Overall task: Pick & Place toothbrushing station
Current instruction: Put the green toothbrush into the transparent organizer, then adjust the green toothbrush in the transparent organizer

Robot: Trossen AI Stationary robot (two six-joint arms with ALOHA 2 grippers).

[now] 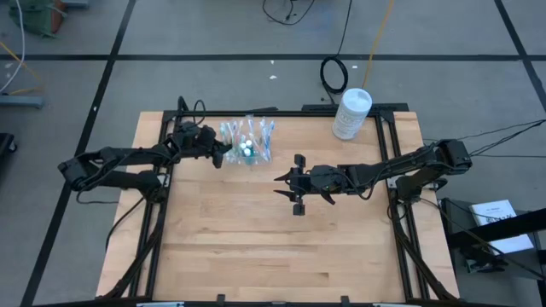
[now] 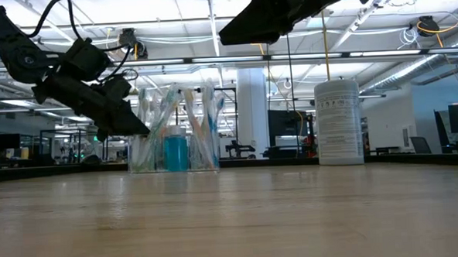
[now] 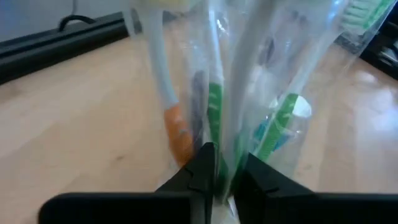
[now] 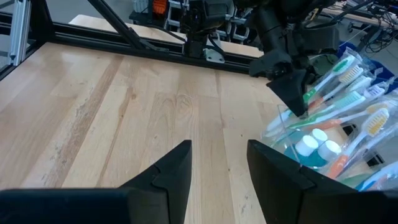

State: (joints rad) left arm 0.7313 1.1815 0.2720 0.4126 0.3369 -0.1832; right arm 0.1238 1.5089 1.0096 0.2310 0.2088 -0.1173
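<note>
Small see-through clear plastic toothbrushing station [image 1: 248, 141] stands upright on the light wooden counter [image 1: 256, 247], toward the far edge and left of centre in the high view. It is packed with upright toothbrushes in clear wrappers and teal bottles with white caps [image 2: 176, 152].

Left pincer [image 1: 220, 152] is at the station's left side, the arm reaching in from the counter's left edge. In the left wrist view its 2 dark fingers [image 3: 202, 168] stand nearly together, nipping the thin clear wall or a wrapper edge between them; an orange-handled brush [image 3: 176, 127] and a green-handled brush [image 3: 214, 115] stand right behind. Low view shows the same pincer tilted down onto the station's left upper edge. Station base sits flat on the counter.

Right pincer [image 1: 287, 189] hangs above the middle of the counter, well apart from the station, fingers partly open with nothing between them; only bare wood shows between the fingers in the right wrist view.

Tall white round lidded tub [image 1: 351, 113] stands at the far edge, to the right of the station, apart from both arms.
</note>
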